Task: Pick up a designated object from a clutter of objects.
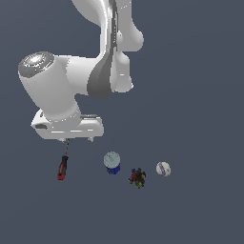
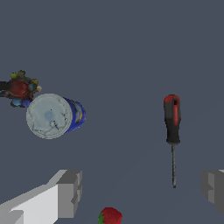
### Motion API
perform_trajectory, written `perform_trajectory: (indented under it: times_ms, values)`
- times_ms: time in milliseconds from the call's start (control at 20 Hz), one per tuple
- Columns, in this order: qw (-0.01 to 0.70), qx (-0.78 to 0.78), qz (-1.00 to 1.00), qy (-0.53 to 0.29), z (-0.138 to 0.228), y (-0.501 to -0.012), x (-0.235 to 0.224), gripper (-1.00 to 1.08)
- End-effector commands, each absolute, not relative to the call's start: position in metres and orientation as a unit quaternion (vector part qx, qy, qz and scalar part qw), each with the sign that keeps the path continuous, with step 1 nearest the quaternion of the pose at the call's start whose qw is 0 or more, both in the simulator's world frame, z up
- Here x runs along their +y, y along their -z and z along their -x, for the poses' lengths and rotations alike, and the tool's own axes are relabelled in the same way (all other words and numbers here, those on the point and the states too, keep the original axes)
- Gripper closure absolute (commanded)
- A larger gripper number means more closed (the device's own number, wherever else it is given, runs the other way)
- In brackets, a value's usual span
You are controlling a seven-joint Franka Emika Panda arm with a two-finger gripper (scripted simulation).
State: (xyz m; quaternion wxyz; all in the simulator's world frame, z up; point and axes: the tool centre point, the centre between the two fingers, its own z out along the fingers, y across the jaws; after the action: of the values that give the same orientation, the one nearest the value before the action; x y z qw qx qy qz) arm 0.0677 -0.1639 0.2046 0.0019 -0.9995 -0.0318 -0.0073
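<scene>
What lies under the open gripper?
Below the gripper: the screwdriver's thin shaft and a strawberry, cut by the wrist view's edge. In the exterior view the hand hides the strawberry.

light: even, flat, fairly dim | shadows: none cast on the grey-blue ground | glare: soft sheen on white arm (image 1: 71, 81) | focus: coarse, low-resolution renders, slightly soft | edge distortion: none

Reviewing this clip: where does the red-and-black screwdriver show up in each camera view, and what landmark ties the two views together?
Exterior view: the screwdriver lies below the arm's hand, at the exterior view's left.
Wrist view: the screwdriver lies between the open gripper fingers, handle away from them.
Shared landmark: the blue-based container.
</scene>
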Motion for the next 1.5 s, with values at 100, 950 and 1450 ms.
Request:
perform_trajectory:
  times_ms: [100, 950, 1450]
  values:
    - [0.003, -0.044, 0.999, 0.006, -0.071, -0.158, -0.207, -0.92]
    - [0.000, -0.066, 0.998, 0.000, -0.057, -0.065, -0.286, -0.92]
    - [0.000, -0.066, 0.998, 0.000, -0.056, -0.043, -0.285, -0.92]
